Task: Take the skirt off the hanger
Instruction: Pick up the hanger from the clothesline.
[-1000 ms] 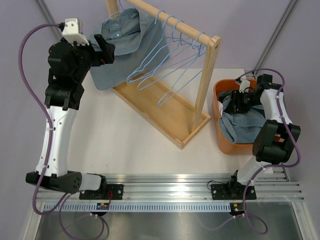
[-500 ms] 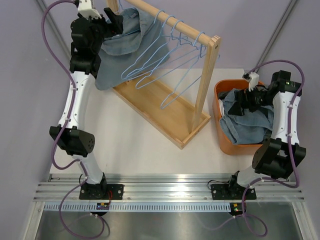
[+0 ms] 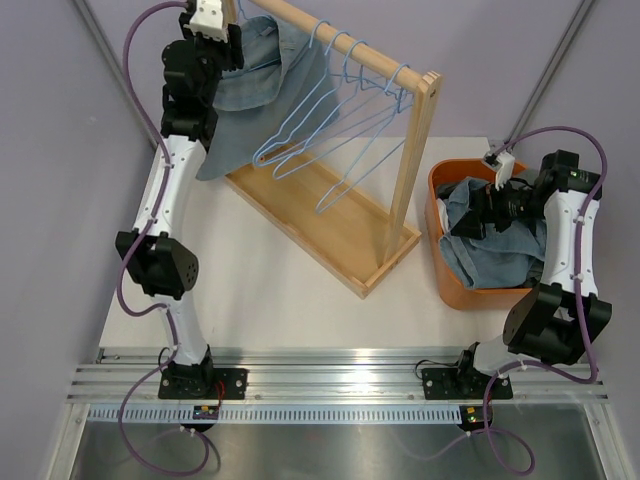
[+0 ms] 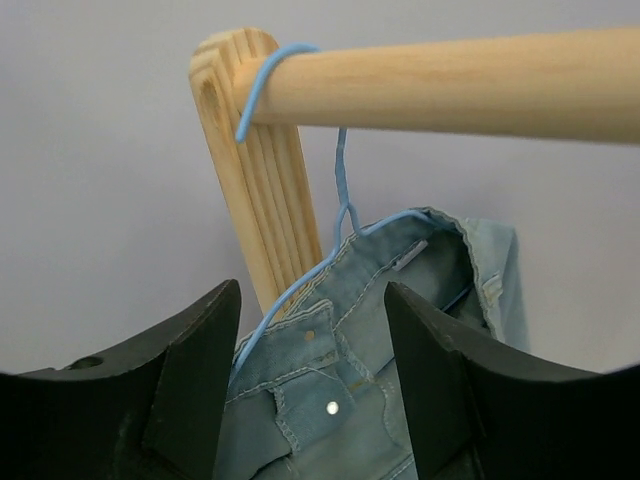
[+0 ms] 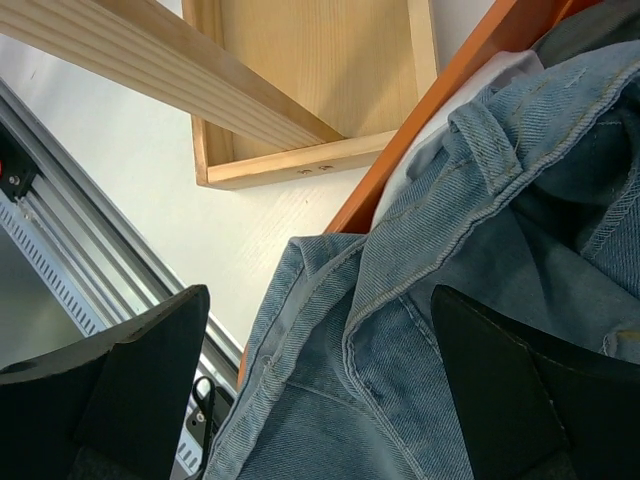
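1. The left arm stretches almost straight from its base to the far left end of the wooden rack (image 3: 330, 215), its left pincer (image 4: 310, 300) raised just under the rail (image 4: 450, 85).
2. Its fingers stand apart, closing, framing the waistband of the denim skirt (image 3: 258, 72) without clamping it.
3. The skirt hangs on a blue wire hanger (image 4: 340, 190) hooked over the rail beside the end post.
4. The right arm folds at the elbow, its wrist turned in over the orange bin (image 3: 440, 275) on the desk (image 3: 270, 300).
5. The right pincer (image 5: 315, 300) gapes wide, released, above the heaped denim (image 3: 490, 255) in the bin.
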`<act>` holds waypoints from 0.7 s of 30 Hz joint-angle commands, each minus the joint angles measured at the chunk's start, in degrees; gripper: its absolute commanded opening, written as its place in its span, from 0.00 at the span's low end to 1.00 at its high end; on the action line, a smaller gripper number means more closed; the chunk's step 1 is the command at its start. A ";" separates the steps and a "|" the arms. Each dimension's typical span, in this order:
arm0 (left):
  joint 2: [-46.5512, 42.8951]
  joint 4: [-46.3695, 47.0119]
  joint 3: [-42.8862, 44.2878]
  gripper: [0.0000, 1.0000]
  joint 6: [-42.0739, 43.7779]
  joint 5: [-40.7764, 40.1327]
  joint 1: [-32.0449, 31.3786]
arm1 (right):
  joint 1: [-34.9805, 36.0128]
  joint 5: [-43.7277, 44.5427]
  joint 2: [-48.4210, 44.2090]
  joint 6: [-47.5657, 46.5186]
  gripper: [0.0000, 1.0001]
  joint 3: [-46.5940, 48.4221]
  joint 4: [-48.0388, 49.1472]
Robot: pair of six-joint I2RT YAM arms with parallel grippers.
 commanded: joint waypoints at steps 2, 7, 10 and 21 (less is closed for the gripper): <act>2.62 3.55 2.30 0.60 9.01 -1.89 -0.32 | -0.95 -2.93 -0.50 -0.86 1.00 -0.45 1.04; 5.17 3.19 3.88 0.58 12.44 -4.61 -0.41 | -1.30 -3.64 -0.50 -0.33 1.00 -1.59 1.65; 6.40 3.72 4.41 0.52 15.69 -4.53 -0.49 | -1.48 -3.99 -0.68 -0.24 0.99 -2.56 1.83; 9.65 2.85 5.82 0.38 18.86 -7.61 -0.49 | -1.57 -4.69 -1.82 0.99 0.99 -5.20 3.15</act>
